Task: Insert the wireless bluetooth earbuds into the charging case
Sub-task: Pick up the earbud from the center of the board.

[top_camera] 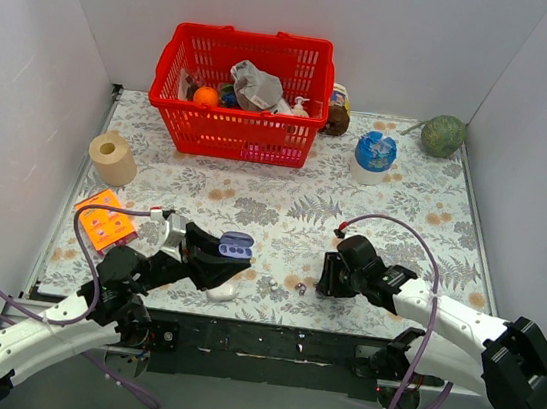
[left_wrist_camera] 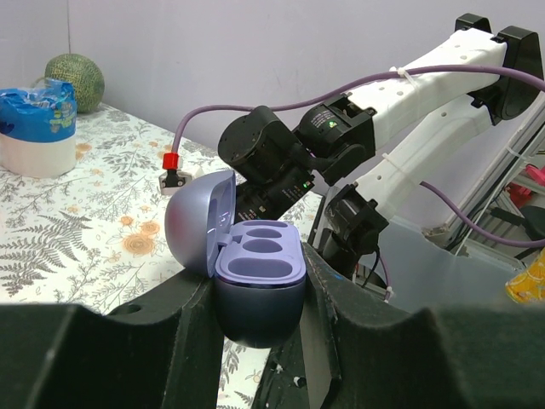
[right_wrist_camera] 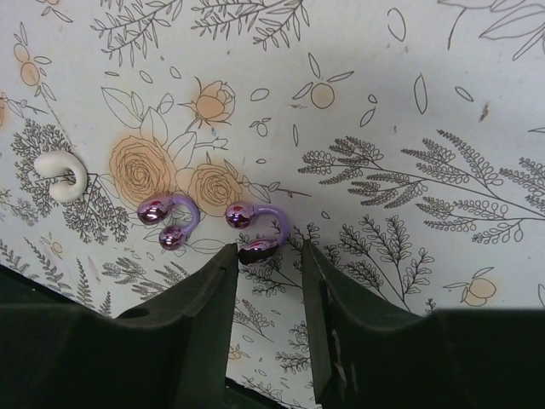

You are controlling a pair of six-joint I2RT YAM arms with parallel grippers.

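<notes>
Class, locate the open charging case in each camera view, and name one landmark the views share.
Top external: charging case, lower left of centre, lid open.
Left wrist: bottom centre, close up, lid tipped left.
Right wrist: not in it.
Shared landmark: the floral tablecloth, in all three views.

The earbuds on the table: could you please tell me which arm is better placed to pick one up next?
Right. The right tool is open, straddling one earbud; the left tool is shut on the open charging case.
</notes>
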